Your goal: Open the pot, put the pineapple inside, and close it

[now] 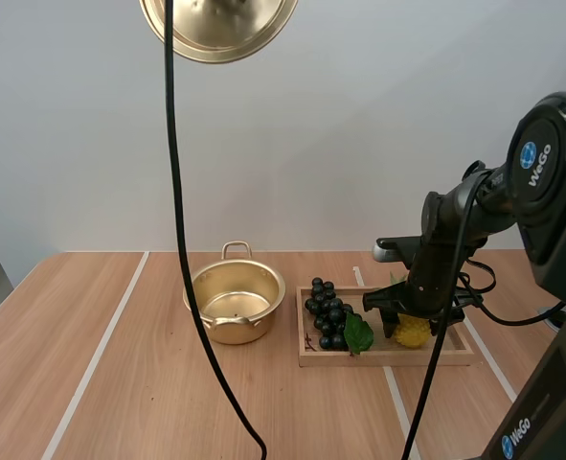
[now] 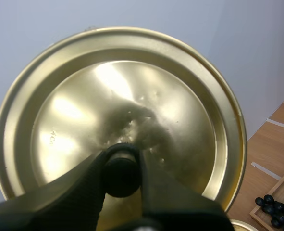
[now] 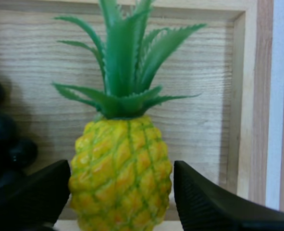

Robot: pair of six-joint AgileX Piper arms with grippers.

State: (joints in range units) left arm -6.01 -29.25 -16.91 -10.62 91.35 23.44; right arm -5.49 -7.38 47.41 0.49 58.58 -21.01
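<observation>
Pot, lower centre of the high view, stands open. The left gripper is clamped on the knob of the lid, held at the top edge. Pineapple rests in the tray, lower right, beside grapes. The right gripper brackets it, jaws apart, not visibly pinching. Remaining: grasp, transfer, closing.

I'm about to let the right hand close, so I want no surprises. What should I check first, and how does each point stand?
1. Pot uncovered and empty: ok.
2. Lid held by its knob in the left hand, well above the pot: ok.
3. Right hand open, its fingers either side of the pineapple: ok.
4. Grapes clear of those fingers: cannot tell.
</observation>
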